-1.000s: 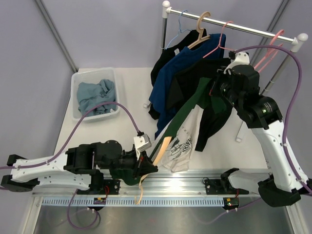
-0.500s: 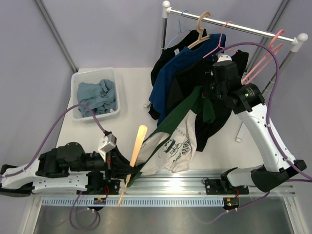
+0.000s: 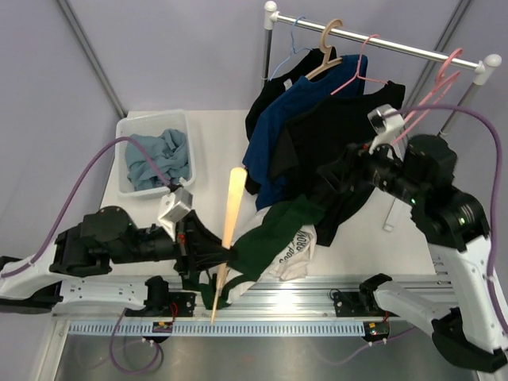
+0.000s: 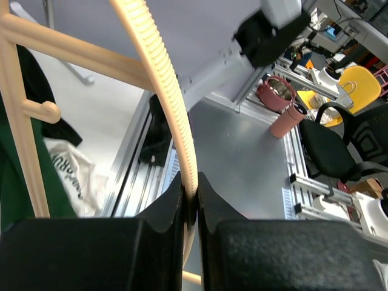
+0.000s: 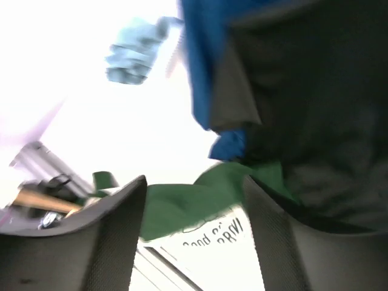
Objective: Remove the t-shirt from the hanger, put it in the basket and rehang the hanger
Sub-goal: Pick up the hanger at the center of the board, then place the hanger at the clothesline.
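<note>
Nearest the bases, the left gripper [image 4: 189,206] is clamped on the ribbed bar of the wooden hanger [image 3: 232,210], jaws closed tight with the bar pinched between them. The hanger stands steeply tilted, its low end over the aluminium rail [image 3: 302,295] at the table's near edge, its high end pointing toward the rack.

Task item: the green t-shirt [image 3: 270,238] lies slack on the table, below and right of the hanger. One part is bunched below the left gripper, the rest shows the shirt's white printed side [image 3: 295,252]. The left wrist view shows green cloth beside the hanger's frame, but I judge the shirt fully free.

Step in hand: lifting the empty hanger away with the left arm, the shirt already off. The right gripper [image 5: 194,188] is spread open with nothing between its fingers, poised above the green cloth and close to the black garments [image 3: 333,135].

Next move, as I judge it: the right gripper takes the empty hanger from the left gripper.

Edges and room: bare table [image 3: 214,135] lies left of the hanger, toward the bin [image 3: 121,155]. The right side is crowded by the blue shirt [image 3: 278,127], the black garments and the rack bar [image 3: 397,44]. There is a snag risk there and along the near rail.
</note>
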Robot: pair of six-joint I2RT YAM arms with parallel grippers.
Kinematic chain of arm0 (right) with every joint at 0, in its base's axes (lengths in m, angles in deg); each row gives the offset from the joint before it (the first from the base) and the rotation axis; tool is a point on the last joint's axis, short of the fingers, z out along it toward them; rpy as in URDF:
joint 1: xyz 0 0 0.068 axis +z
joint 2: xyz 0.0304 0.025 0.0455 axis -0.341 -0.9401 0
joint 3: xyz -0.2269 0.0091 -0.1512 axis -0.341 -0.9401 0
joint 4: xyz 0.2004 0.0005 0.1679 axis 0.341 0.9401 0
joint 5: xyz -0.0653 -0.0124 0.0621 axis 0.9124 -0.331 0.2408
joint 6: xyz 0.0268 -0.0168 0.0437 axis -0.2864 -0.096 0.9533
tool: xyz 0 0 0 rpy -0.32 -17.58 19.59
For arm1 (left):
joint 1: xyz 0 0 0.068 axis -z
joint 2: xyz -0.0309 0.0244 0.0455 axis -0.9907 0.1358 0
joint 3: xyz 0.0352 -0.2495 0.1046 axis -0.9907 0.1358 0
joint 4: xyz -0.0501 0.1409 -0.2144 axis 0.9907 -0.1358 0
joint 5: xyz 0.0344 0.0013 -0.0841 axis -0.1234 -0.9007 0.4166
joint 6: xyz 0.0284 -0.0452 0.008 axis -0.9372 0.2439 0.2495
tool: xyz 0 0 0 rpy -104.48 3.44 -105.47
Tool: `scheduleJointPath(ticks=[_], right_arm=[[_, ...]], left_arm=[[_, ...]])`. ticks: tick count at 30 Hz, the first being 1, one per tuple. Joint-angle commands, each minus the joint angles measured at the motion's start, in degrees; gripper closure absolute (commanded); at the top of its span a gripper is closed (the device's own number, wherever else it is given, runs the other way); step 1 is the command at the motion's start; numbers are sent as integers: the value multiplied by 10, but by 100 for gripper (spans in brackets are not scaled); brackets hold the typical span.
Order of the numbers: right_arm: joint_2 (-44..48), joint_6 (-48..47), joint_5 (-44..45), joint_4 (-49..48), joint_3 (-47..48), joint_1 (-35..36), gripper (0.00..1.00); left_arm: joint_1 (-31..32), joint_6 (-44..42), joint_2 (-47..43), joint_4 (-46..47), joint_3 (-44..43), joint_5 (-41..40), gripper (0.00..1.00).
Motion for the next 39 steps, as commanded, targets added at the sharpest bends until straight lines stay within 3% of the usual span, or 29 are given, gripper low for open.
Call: scheduleJointPath(ticks=[1, 8, 10, 14, 21, 24, 28, 33, 39], right_arm=[[81, -48, -117, -94, -49, -3, 23], [164, -150, -242, -178, -131, -3, 16], [199, -152, -259, -244, -185, -3, 13], [198, -187, -356, -256, -211, -3, 16], [234, -233, -367, -320, -248, -3, 19], [230, -276, -356, -287, -230, -3, 19], [222, -311, -403, -287, -206, -2, 17], [146, -347, -518, -151, -81, -3, 17], [101, -357, -512, -161, -93, 17, 16]], left_arm=[[-16, -11, 85, 26, -80, 34, 100], [-181, 37, 213, 56, -129, 251, 100], [-210, 50, 228, 79, -124, 331, 100], [-254, 64, 257, 108, -107, 468, 100], [-255, 49, 258, 65, -60, 469, 100], [-255, 59, 239, 59, -30, 470, 100], [-255, 66, 219, 49, -7, 470, 100], [-255, 72, 211, 36, 21, 486, 100], [-255, 78, 207, 45, 60, 501, 100]])
